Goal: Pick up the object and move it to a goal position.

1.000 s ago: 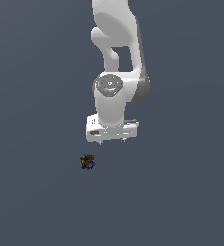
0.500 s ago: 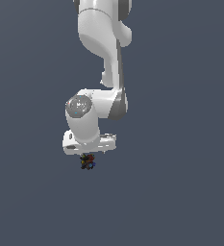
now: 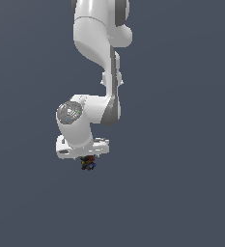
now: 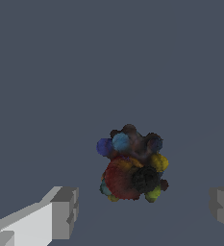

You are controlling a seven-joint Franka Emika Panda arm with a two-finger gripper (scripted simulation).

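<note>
The white arm hangs low over the object (image 4: 131, 166), a little lumpy dark thing flecked with colours, lying on the grey desk (image 3: 181, 193). The pincer (image 4: 144, 211) stands apart, fingers (image 4: 65, 211) not yet around it, not touching. Reaching seems in hand; next it should move further forward and down over the object.

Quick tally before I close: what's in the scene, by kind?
Lumpy multicoloured object: 1
Robot arm: 1
Gripper, jaws open with the object still ahead of and below them: 1
Total: 3
</note>
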